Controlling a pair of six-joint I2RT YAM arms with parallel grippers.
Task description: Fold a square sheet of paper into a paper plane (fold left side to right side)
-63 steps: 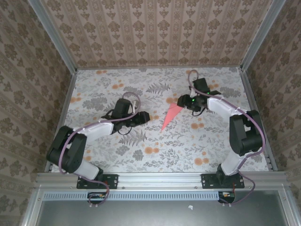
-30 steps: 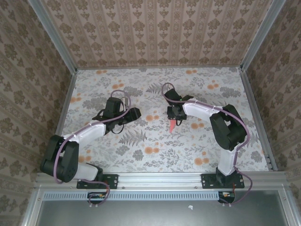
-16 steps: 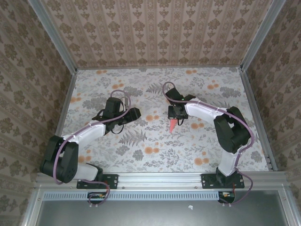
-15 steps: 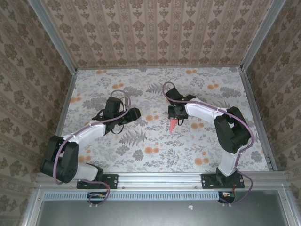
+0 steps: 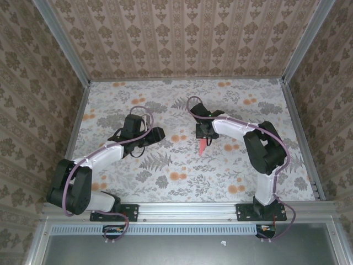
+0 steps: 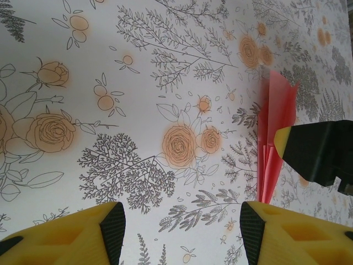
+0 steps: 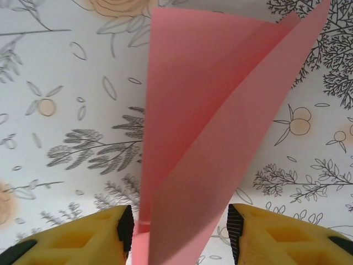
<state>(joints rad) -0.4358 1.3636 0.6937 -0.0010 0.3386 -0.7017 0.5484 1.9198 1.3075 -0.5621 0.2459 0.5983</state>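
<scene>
1. Change since earlier frames: the right arm has shifted slightly closer to the middle of the table point(image 5: 165, 182). The pink-red paper now reads as a slimmer sliver than before. The left arm has shifted slightly toward the left edge and has not moved in the last second.
2. Paper plane point(image 5: 202, 146): a folded pink-red dart near the middle of the table, a little toward the right edge. Its long axis runs roughly from far edge to near edge. In the right wrist view two layers splay apart from a shared crease, so the fold looks unflattened.
3. Right gripper point(image 5: 203, 132): directly over the far end of the plane.
   - The yellow fingers point(image 7: 124, 223) straddle the narrow part, jaws parted.
   - A strip of table shows between the paper and the right-hand finger, so the paper is apparently not clamped.
   - Likely reason for this placement: it is lined up along the centre crease to pinch or press it.
4. Left gripper point(image 6: 181, 218): jaws apart and holding nothing.
   - It sits left of the plane and well apart from it.
   - It faces across the table toward the plane, probably parked clear of the working arm.
5. Stage, as judged: late shaping, with the creases not yet set.
</scene>
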